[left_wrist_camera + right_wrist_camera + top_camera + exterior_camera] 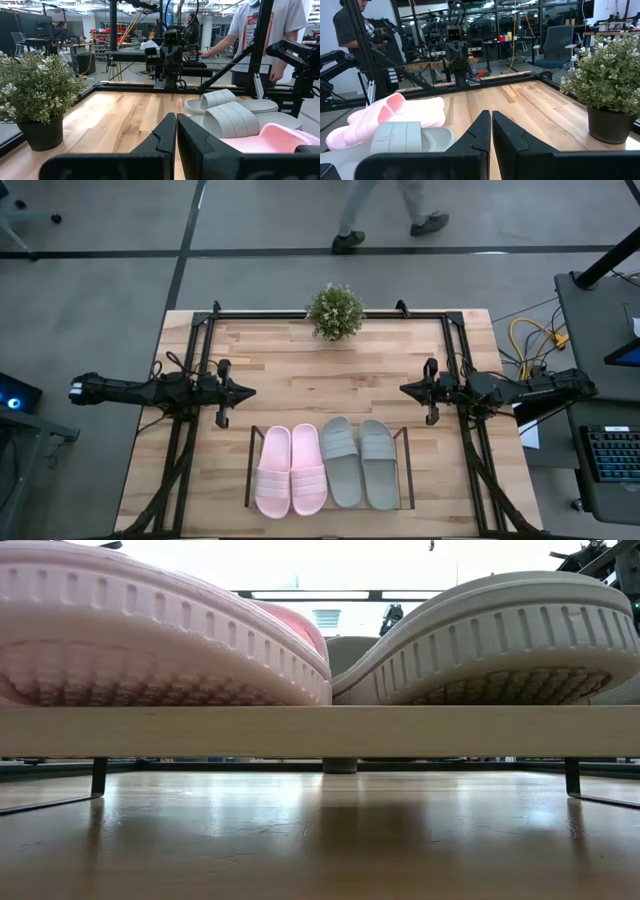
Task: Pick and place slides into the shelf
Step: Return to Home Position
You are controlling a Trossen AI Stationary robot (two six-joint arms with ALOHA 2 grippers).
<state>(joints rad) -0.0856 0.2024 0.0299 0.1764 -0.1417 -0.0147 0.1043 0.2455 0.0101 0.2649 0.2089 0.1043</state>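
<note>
Along the front edge of the desk (330, 375), the shelf (320, 730) holds all 4 slides (308, 470); both arms wait at the sides.
It sits midway along the edge opposite the plant (335, 310), pink pair (275, 472) on its left half, grey pair (378, 465) on its right, soles down. Bare wood lies open between shelf and plant. The left pincer (248, 391) by the left edge and the right pincer (403, 389) by the right edge point level at each other across that strip, fingers pressed together, clear of the shelf.
</note>
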